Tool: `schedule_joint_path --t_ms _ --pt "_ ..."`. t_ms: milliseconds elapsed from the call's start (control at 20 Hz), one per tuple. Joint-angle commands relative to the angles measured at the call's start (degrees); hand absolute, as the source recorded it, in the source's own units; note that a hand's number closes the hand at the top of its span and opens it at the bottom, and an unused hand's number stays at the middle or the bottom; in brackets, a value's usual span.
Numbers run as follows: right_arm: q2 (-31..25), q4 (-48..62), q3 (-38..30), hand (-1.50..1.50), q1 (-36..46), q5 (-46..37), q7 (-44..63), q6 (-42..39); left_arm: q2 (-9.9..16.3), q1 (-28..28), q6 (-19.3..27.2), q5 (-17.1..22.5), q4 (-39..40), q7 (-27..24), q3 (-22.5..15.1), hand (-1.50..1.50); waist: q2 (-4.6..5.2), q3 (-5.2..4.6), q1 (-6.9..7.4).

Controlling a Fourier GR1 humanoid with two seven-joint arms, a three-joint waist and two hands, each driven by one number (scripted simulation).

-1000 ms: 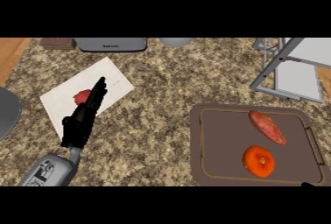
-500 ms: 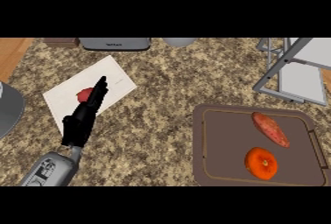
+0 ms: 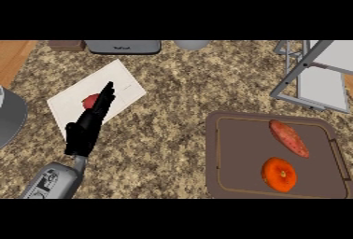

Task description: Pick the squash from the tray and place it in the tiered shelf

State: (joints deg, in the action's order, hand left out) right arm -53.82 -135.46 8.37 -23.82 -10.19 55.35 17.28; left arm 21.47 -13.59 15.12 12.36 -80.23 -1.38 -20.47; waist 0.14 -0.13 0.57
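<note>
Speckled brown granite counter (image 3: 172,107), wooden strip at far left edge. Left hand (image 3: 89,123), black, fingers straight and relaxed, holding nothing, over a white rectangular cutting board (image 3: 72,95); a small red item (image 3: 91,99) mostly hidden behind it. Dark brown rectangular tray (image 3: 238,161) on the right carries the round orange squash (image 3: 279,174) and, just above it, an elongated reddish sweet potato (image 3: 288,137). Grey metal tiered shelf (image 3: 314,74) top right, cut off. Right hand out of frame.

Speckled stone counter (image 3: 172,93), matt brown tray (image 3: 241,177), metal shelf (image 3: 303,65)
</note>
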Motion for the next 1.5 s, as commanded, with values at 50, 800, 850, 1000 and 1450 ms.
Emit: schedule_joint_path --t_ms 50,800,850,1000,1450 --pt "3.7 0.4 6.7 -1.50 12.5 -6.6 13.3 -3.1 -2.0 -3.2 -2.1 -1.0 5.2 -1.8 2.6 0.00 0.12 0.05 0.10" --pt "19.9 9.0 15.8 -1.50 19.3 -23.2 17.0 -7.8 -3.5 2.0 -3.4 -4.6 0.1 -0.7 4.3 0.00 -0.11 0.09 -0.18" --pt "18.4 4.2 12.1 -1.50 17.3 -19.3 17.4 -10.3 -5.5 0.8 -1.5 -6.4 0.6 0.4 3.7 0.00 -0.17 0.10 -0.67" --pt "19.5 5.3 11.5 -1.50 17.2 -20.6 17.4 -11.3 -5.0 -0.2 -2.1 -5.9 -1.1 3.0 5.2 0.00 -0.18 0.11 -0.73" --pt "25.1 9.3 11.1 -1.50 19.6 -23.6 17.2 -16.7 -5.1 3.7 -5.4 -6.5 -1.1 0.1 7.4 0.00 -0.16 0.10 -0.52"
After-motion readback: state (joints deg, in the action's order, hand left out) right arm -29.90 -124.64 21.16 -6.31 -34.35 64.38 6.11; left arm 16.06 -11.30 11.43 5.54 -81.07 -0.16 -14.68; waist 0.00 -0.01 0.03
